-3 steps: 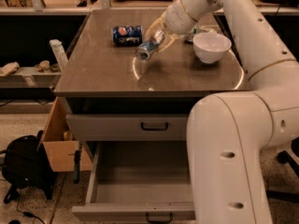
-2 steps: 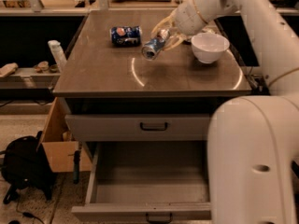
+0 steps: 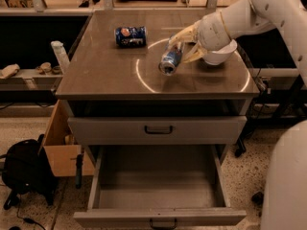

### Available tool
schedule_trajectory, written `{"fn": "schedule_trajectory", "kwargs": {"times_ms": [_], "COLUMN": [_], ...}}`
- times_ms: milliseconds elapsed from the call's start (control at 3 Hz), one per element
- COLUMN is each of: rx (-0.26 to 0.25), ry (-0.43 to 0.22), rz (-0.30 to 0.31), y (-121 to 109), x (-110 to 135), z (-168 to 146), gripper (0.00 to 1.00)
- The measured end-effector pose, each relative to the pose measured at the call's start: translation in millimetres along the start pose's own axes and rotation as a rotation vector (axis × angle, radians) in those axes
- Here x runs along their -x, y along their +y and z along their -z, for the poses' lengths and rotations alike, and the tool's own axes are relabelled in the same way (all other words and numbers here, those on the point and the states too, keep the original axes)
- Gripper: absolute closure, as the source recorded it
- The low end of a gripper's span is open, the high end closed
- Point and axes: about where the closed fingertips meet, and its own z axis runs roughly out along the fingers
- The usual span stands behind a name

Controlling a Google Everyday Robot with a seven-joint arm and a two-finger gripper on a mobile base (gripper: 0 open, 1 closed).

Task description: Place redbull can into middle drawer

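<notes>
The redbull can (image 3: 169,61), slim and silver-blue, hangs tilted above the brown tabletop (image 3: 105,71) with its shiny end pointing toward the front. My gripper (image 3: 183,46) comes in from the right on the white arm and is shut on the can's far end, its pale fingers (image 3: 193,55) on either side. Below, the middle drawer (image 3: 158,216) is pulled out, showing its deep grey tray with nothing in it. The can is over the table's centre-right, well behind the drawer's opening.
A stubby dark blue can (image 3: 130,36) lies on its side at the back left of the table. A white bowl (image 3: 219,57) sits just behind my gripper. The upper drawer front (image 3: 156,128) is closed. A cardboard box (image 3: 60,150) and black bag (image 3: 24,174) stand left; my white body (image 3: 288,181) fills the lower right.
My gripper has carried the redbull can to the right and toward the table's front edge. The drawers, blue can and bowl have not moved.
</notes>
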Motion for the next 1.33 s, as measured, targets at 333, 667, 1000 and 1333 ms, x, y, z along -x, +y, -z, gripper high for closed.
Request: {"fn": "schedule_trajectory", "kwargs": {"times_ms": [333,667,1000,1333], "rx": [-0.016,-0.041,-0.068,-0.072], "ry": [-0.013,-0.027,-0.028,-0.029], "rz": [0.035,0.071,0.077,0.056], "y": [16,25,34,48], "x": [15,31,50,75], "z": [3,1,4,10], "gripper": [1.00,1.00,1.00,1.00]}}
